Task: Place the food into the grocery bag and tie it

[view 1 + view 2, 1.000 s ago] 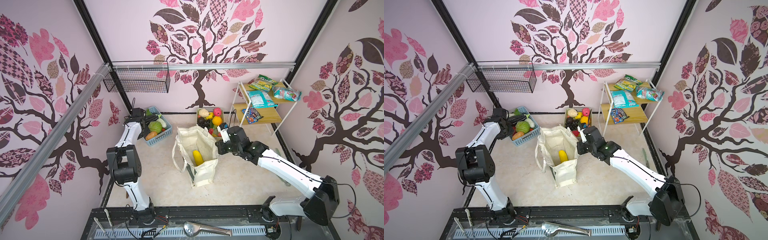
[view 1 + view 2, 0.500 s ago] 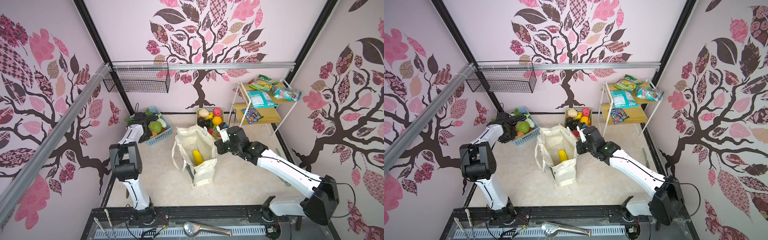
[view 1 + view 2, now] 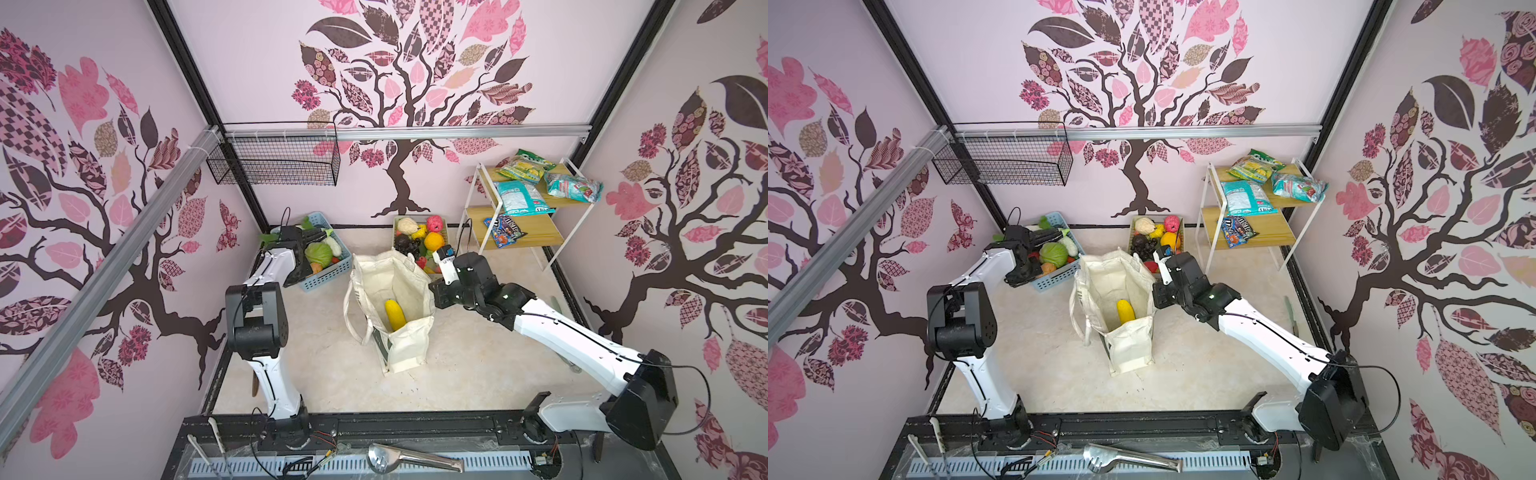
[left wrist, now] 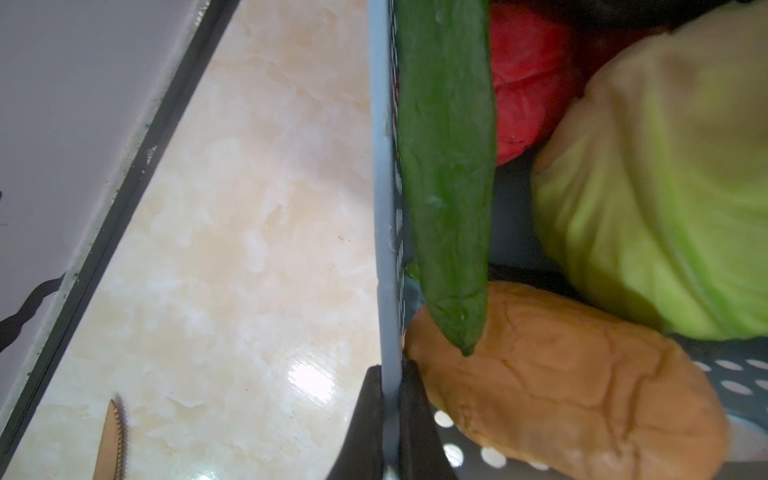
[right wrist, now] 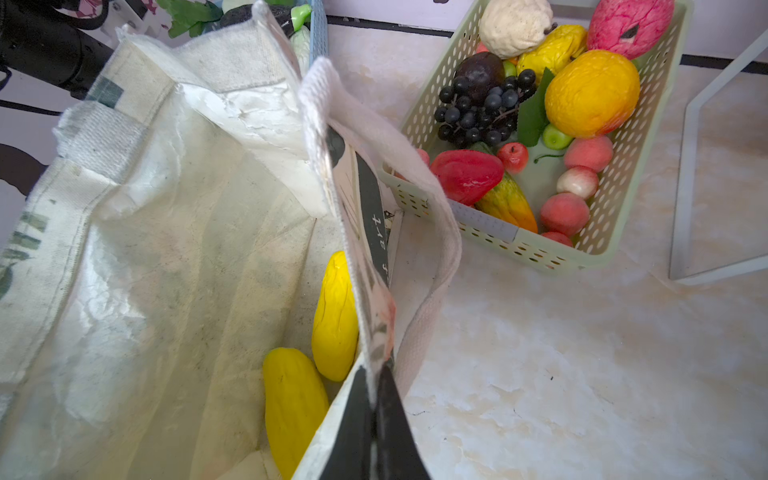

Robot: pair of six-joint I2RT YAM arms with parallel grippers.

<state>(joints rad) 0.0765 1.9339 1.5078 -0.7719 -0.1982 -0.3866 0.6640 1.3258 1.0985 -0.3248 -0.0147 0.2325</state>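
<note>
1. Pinching the wall of the blue basket [image 4: 384, 166], my left hand [image 4: 390, 374] is pressed together on the plastic, one finger outside and one inside. It holds no food.
2. My right hand [image 5: 376, 382] is clamped on the rim of the bag [image 3: 405, 349], which keeps the mouth open. The bag stands upright mid-table, just beside the blue basket on my right arm's side.
3. Two yellow fruits [image 5: 334, 316] lie at the bottom of the bag. The rest of the food sits in the blue basket, in the pale basket [image 5: 625, 178] beyond the bag and on the shelf at the right.
4. What matters next is the cucumber [image 4: 449, 166]. It lies against the wall I pinch, its long axis along that rim. Its tip points toward my fingers and rests over a brown piece [image 4: 561, 374]. The cabbage [image 4: 665, 187] is further inside.
5. My left hand is nearer this food, and my right hand is busy with the bag. I judge that I must let go of the rim, shift inward and close across the cucumber's short axis. Then I carry it toward the bag.
</note>
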